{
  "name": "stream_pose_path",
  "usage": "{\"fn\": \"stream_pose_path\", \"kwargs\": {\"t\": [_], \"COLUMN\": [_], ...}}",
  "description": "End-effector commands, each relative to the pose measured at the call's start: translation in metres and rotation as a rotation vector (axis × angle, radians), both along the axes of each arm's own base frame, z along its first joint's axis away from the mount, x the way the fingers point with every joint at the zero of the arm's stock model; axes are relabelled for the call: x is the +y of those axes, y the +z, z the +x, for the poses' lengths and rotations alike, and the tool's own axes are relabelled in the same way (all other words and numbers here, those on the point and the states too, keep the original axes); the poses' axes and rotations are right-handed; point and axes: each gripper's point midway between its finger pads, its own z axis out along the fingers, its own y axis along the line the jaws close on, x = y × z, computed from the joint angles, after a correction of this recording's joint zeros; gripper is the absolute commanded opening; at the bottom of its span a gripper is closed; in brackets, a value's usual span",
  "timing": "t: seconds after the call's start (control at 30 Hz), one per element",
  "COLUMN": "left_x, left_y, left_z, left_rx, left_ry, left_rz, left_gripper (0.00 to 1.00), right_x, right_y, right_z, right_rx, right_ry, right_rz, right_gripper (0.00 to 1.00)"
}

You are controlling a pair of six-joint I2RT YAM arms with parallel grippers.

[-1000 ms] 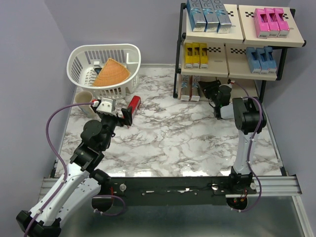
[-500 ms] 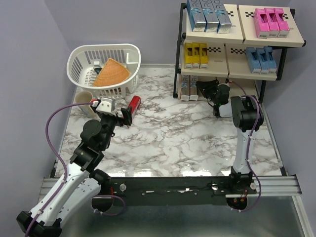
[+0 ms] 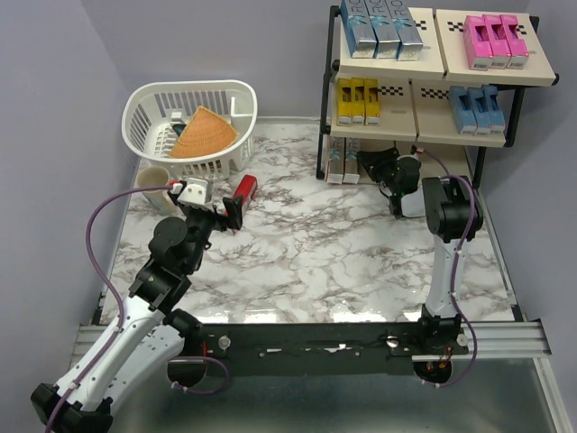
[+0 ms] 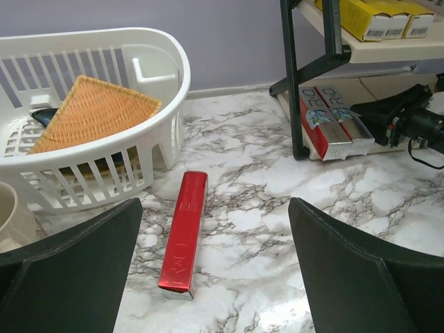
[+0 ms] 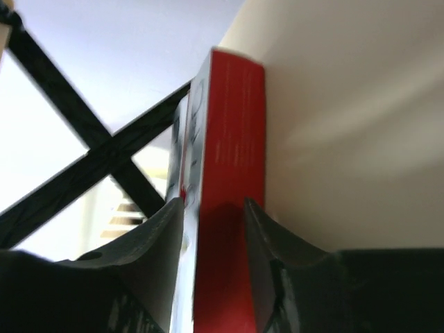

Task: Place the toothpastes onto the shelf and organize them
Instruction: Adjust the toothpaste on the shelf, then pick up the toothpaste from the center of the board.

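One red toothpaste [image 3: 245, 188] [image 4: 184, 239] lies flat on the marble beside the basket. My left gripper [image 3: 223, 212] [image 4: 215, 205] hovers high above the table, open wide, with the carton nearer its left finger. On the shelf [image 3: 487, 70] stand silver-blue [image 3: 383, 27], pink [image 3: 494, 41], yellow [image 3: 357, 99] and light blue [image 3: 476, 106] toothpastes. Two red-and-silver cartons [image 3: 341, 168] [image 4: 333, 123] lie on the bottom tier. My right gripper [image 3: 370, 162] [image 5: 211, 202] reaches under the middle tier, partly open against the side of the red carton [image 5: 232, 139] there.
A white plastic basket [image 3: 149, 101] at the back left holds a wicker triangle [image 3: 203, 133]. A beige cup [image 3: 153, 180] stands in front of it. The shelf's black legs [image 4: 295, 90] border the bottom tier. Purple walls close in the left, back and right.
My right gripper has slid left along the bottom tier, and the cartons there have shifted left with it. The left arm and the red toothpaste on the table have not moved.
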Motion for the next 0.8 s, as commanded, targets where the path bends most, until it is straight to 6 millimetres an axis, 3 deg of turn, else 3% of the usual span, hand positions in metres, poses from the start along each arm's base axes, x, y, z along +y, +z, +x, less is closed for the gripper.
{"fn": "stream_pose_path", "kwargs": {"t": [0.0,0.17,0.3,0.47,0.6,0.7,0.77], "left_x": [-0.006,-0.009,-0.011,-0.014,-0.019,-0.02,-0.019], "left_y": [0.0,-0.007,-0.025,-0.038,-0.066,-0.085,-0.096], "left_z": [0.0,0.005,0.012,0.024,0.048,0.067,0.074], "left_rx": [0.01,0.034,0.105,0.193,0.363,0.483,0.547], "left_ry": [-0.032,-0.037,-0.027,-0.022,-0.032,-0.016,0.008], "left_rz": [0.0,0.018,0.052,0.04,0.041,0.048,0.062], "left_gripper": [0.99,0.99,0.99,0.99,0.99,0.99,0.99], "right_x": [-0.008,-0.023,-0.022,-0.01,-0.005,0.001,0.003], "right_y": [0.014,0.02,0.02,0.011,-0.004,-0.011,-0.003], "right_z": [-0.03,-0.065,-0.097,-0.146,-0.177,-0.197,-0.198], "right_rx": [-0.036,-0.035,-0.015,0.028,0.083,0.088,0.064], "right_ry": [-0.014,-0.05,-0.026,0.082,0.142,0.171,0.15], "right_rz": [-0.034,-0.08,-0.104,-0.136,-0.214,-0.259,-0.257], "right_gripper": [0.55,0.75,0.89,0.96,1.0,1.0,1.0]}}
